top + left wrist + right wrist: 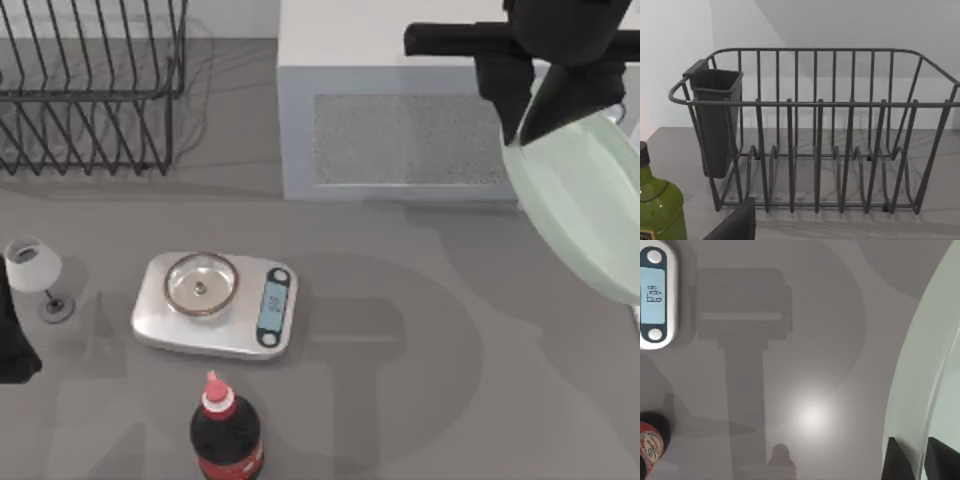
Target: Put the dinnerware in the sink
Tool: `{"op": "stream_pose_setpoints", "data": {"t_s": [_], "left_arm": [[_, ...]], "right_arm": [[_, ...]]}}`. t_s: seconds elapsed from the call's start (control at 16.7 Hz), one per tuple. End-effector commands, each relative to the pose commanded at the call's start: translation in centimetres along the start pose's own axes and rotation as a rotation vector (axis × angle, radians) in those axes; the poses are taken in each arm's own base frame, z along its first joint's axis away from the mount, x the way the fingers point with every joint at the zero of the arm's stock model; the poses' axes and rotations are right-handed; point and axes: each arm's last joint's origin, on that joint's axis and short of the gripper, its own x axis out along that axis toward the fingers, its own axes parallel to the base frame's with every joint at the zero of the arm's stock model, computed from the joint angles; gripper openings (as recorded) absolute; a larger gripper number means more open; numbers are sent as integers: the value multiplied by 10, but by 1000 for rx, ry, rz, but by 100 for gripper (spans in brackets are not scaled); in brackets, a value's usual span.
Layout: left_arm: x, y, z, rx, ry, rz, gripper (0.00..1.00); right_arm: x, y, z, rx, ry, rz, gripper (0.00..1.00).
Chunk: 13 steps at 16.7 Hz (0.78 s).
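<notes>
Top view: my right gripper [528,128] is clamped on the rim of the pale mint-green plate [585,205], held tilted in the air over the worktop's right edge, in front of the grey-white microwave [400,110]. Kitchen scale [215,305], wine glass [35,268] and cola bottle [226,432] stand left of centre. Left wrist view: wire dish rack [815,130], green bottle [657,205]; cannot tell my left pincer's state. Right wrist view: fingertips [900,460] pinch the plate rim above the worktop [805,340].

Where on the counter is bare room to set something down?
Widest bare counter lies between the kitchen scale and the plate held by the right gripper, in front of the microwave. Crowded left: wine glass, cola bottle, dish rack.
</notes>
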Motion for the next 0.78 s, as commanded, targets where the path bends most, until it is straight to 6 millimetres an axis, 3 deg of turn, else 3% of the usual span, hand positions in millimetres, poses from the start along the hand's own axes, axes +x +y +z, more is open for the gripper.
{"op": "stream_pose_setpoints", "data": {"t_s": [0.24, 0.36, 0.6, 0.78], "left_arm": [[0, 0, 0, 0, 0, 0, 100], [0, 0, 0, 0, 0, 0, 100], [0, 0, 0, 0, 0, 0, 100], [0, 0, 0, 0, 0, 0, 100]], "right_arm": [[0, 1, 0, -2, -1, -1, 0], [-8, -8, 4, 7, -32, 9, 0], [-16, -50, 38, 51, -104, 4, 0], [-2, -95, 77, 80, -125, -22, 0]]}}
